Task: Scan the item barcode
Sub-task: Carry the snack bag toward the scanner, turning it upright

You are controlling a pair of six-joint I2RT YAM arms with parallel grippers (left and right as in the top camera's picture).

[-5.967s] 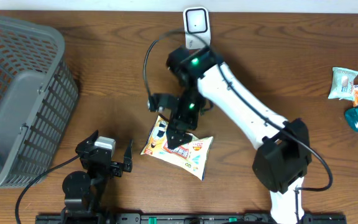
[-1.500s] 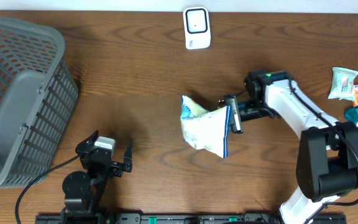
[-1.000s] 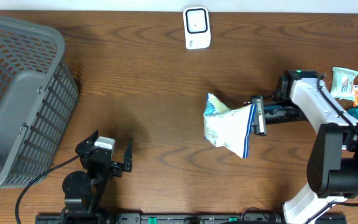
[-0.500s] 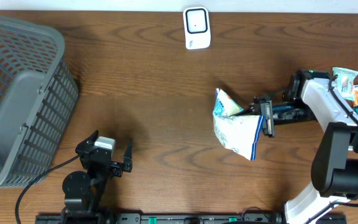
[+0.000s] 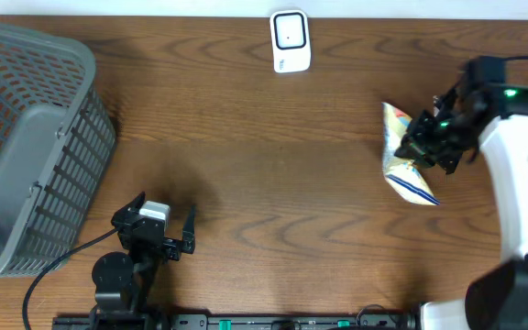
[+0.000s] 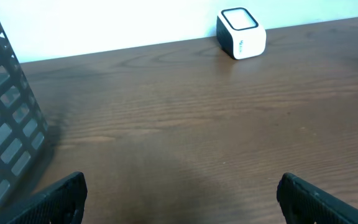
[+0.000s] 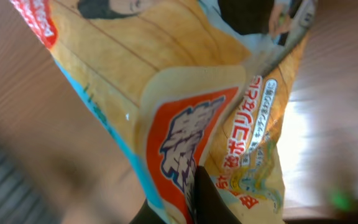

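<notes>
R arm (image 5: 521, 174) is at the right side of the tabletop (image 5: 246, 165). R jaws are pressed together on the pack of cleaning wipes, pinching its right edge. The pack is tilted, w/ a yellow corner up top and a blue-trimmed corner pointing lower right. It sits well apart from the scanner (image 5: 290, 41), to the scanner's right and nearer the front edge. The scanner is a small white box at the back-centre, upright.

R wrist view is blurred. The pack fills it: yellow w/ an orange-red panel, Japanese print, blue border. Two dark fingers show at the bottom, tight against the wrapper.

L arm (image 5: 140, 240) is at front-left. L jaws are spread wide w/ nothing between; in the L wrist view their tips sit in the bottom corners, w/ bare wood between them. Grey basket (image 5: 26, 128) is at far left, near the L arm but not touching it.
</notes>
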